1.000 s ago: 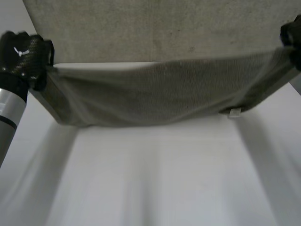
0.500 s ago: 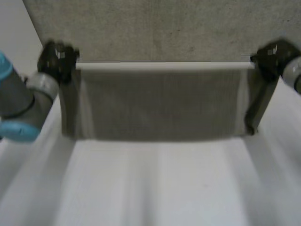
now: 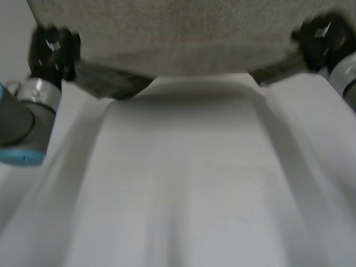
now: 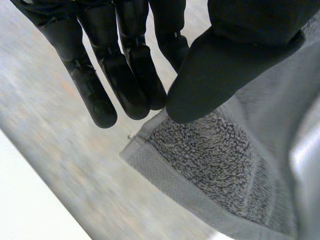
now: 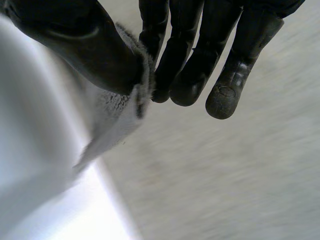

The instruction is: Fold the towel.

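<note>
Where the white table (image 3: 183, 183) runs toward its far side, the grey towel (image 3: 183, 33) hangs in the air above it, held at both ends of its near edge. A taut, darker strip of cloth slants from each held corner toward the towel's middle, and a shadow lies on the table beneath that edge. The left arm (image 3: 22, 128), grey with a light-blue cap, reaches in beside the towel on one side, and the right arm (image 3: 345, 78) comes in on the other. The left hand (image 3: 53, 53) is at the towel's near left corner and the right hand (image 3: 320, 41) at its near right corner, well apart. In the left wrist view, the thumb (image 4: 225, 60) presses down on the looped pile of the hemmed corner while the straight fingers (image 4: 95, 95) lie behind the cloth, so the corner is pinched between them. In the right wrist view, the thumb (image 5: 75, 45) and the nearly straight fingers (image 5: 190, 70) likewise nip the other corner, a small flap of cloth hanging just below the thumb.
</note>
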{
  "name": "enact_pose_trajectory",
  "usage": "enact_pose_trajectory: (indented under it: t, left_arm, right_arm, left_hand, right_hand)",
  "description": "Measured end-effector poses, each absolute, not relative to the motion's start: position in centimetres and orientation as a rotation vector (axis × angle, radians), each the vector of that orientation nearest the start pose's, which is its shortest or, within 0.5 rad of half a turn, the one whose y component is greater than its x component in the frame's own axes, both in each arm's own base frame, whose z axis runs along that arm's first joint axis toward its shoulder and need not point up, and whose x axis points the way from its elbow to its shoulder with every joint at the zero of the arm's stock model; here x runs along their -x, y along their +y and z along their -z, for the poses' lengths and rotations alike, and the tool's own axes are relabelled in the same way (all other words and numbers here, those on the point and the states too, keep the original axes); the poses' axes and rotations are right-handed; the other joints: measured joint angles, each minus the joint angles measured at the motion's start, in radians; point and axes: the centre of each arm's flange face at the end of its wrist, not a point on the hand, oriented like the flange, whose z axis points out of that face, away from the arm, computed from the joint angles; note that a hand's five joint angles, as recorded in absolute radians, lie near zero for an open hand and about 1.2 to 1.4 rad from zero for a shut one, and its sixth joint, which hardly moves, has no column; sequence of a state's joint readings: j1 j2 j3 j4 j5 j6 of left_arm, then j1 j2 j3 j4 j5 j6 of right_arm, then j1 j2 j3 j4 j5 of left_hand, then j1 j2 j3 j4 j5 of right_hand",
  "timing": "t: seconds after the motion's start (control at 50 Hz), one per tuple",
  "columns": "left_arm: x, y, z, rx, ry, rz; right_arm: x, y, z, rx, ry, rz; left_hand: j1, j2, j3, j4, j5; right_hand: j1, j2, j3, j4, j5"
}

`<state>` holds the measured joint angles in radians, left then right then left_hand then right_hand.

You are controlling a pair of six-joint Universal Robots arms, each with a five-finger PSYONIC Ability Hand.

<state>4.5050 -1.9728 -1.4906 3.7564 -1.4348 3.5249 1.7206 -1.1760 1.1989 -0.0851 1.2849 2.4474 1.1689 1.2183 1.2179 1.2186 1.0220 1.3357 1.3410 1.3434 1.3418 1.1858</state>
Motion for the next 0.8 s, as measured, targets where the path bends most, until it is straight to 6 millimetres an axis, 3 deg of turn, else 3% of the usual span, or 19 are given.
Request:
enact_pose_trajectory:
  t: [0.08,0.14,0.22,0.32,0.46,0.54,0.68,0.8]
  left_arm:
    - [22.3,-35.4,-20.1,-0.813,1.891,2.354]
    - [22.3,-34.1,-17.3,-0.897,1.987,2.285]
    - [22.1,-32.2,-14.7,-1.01,2.049,2.184]
    - [21.2,-30.6,-14.1,-1.093,2.017,2.095]
    - [19.3,-28.1,-17.2,-1.086,1.957,2.036]
    - [18.6,-26.3,-18.6,-1.077,1.991,2.002]
    - [18.5,-22.6,-19.2,-1.153,2.142,1.913]
    - [18.9,-22.4,-18.5,-1.223,2.214,1.878]
  right_arm:
    - [-21.5,-35.7,-22.4,1.329,2.135,2.057]
    - [-21.2,-34.4,-18.6,1.357,2.233,1.861]
    - [-20.8,-33.1,-16.3,1.378,2.295,1.733]
    - [-19.5,-32.0,-17.7,1.372,2.316,1.767]
    - [-17.3,-29.9,-22.7,1.343,2.301,1.924]
    - [-15.9,-28.6,-24.3,1.373,2.347,1.89]
    - [-14.0,-26.2,-24.2,1.589,2.462,1.557]
    - [-13.6,-26.7,-22.7,1.712,2.467,1.336]
  left_hand:
    - [0.0,0.0,0.0,0.0,0.0]
    - [0.0,0.0,0.0,0.0,0.0]
    - [0.0,0.0,0.0,0.0,0.0]
    - [0.0,0.0,0.0,0.0,0.0]
    - [0.0,0.0,0.0,0.0,0.0]
    - [0.0,0.0,0.0,0.0,0.0]
    - [0.0,0.0,0.0,0.0,0.0]
    - [0.0,0.0,0.0,0.0,0.0]
  right_hand:
    - [0.0,0.0,0.0,0.0,0.0]
    - [0.0,0.0,0.0,0.0,0.0]
    - [0.0,0.0,0.0,0.0,0.0]
    - [0.0,0.0,0.0,0.0,0.0]
    - [0.0,0.0,0.0,0.0,0.0]
    - [0.0,0.0,0.0,0.0,0.0]
    - [0.0,0.0,0.0,0.0,0.0]
    - [0.0,0.0,0.0,0.0,0.0]
